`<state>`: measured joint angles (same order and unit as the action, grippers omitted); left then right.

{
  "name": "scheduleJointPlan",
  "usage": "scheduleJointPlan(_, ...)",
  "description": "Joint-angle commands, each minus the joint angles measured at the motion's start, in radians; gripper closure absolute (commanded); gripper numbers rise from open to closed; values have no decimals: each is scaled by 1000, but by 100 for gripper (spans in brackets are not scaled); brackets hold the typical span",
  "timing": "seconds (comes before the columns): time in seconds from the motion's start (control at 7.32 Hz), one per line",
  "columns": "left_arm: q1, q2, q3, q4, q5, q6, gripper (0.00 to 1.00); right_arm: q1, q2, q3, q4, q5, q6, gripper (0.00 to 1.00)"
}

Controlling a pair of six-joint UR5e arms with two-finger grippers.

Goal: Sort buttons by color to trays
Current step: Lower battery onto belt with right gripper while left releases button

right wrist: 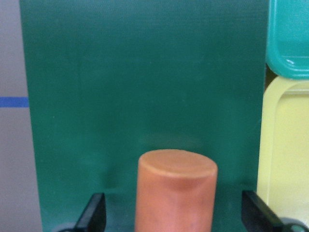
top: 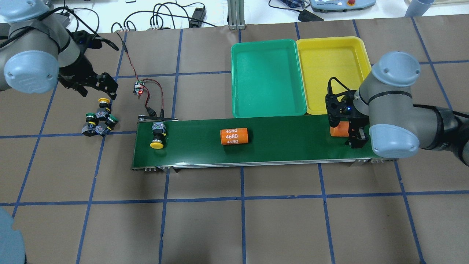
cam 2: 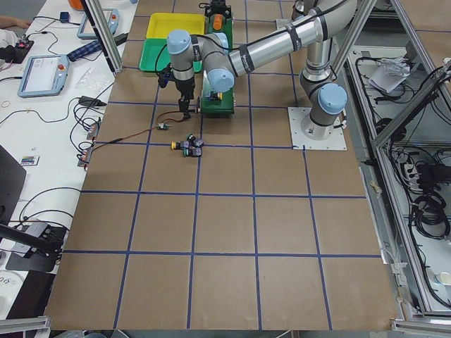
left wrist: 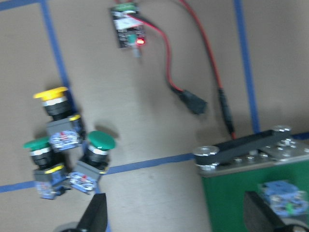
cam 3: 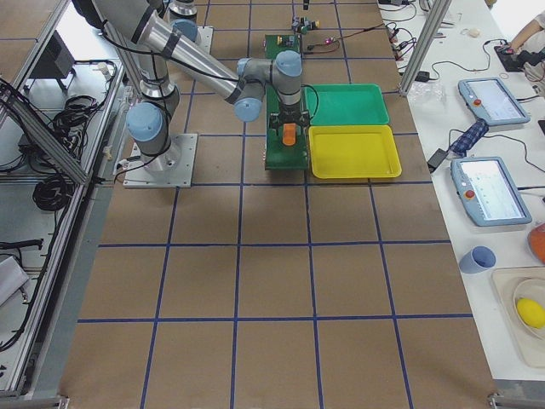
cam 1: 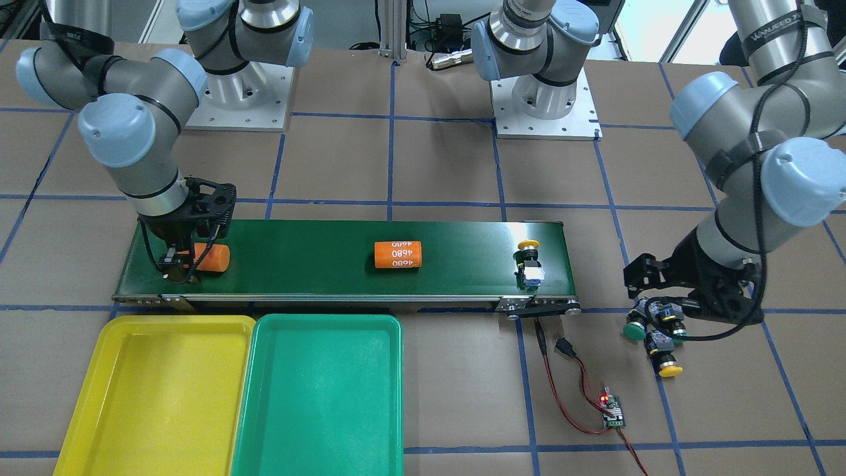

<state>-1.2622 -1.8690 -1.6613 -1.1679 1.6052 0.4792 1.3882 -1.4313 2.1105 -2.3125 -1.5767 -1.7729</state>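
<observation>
One yellow button (top: 157, 138) (cam 1: 529, 260) lies on the conveyor belt's (top: 285, 145) end nearest the left arm. Three more buttons huddle on the table beside that end: a yellow one (top: 103, 102) (left wrist: 56, 99) and two green ones (top: 90, 117) (top: 112, 119) (left wrist: 99, 144). My left gripper (top: 99, 90) (left wrist: 176, 215) hovers open just beyond this cluster, holding nothing. The empty yellow tray (top: 331, 51) and green tray (top: 267, 80) sit side by side behind the belt. My right gripper (top: 344, 130) (right wrist: 174, 217) is open at the belt's other end, its fingers straddling an orange cylinder (right wrist: 176, 188).
A second orange cylinder (top: 234, 136) marked 4680 lies mid-belt. A small controller board (top: 138, 88) with red and black wires to the belt lies between the button cluster and the trays. Brown table with blue tape lines surrounds everything.
</observation>
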Motion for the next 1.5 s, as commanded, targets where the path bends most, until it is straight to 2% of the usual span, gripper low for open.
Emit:
scheduleJointPlan(0.0,133,-66,-12,98,-4,171,0,-89,-1,5,7,3,-128,0)
scheduleJointPlan(0.27,196,-125,-22,105,-82,176,0,-75,-18,17,25,36,-106,0)
scheduleJointPlan(0.82,196,-199,-25,125,-88,180,0,-11,-5,5,24,34,-28,0)
scheduleJointPlan(1.37,198,-211,-25,106,-84,174,2,-124,-11,8,27,23,-92,0)
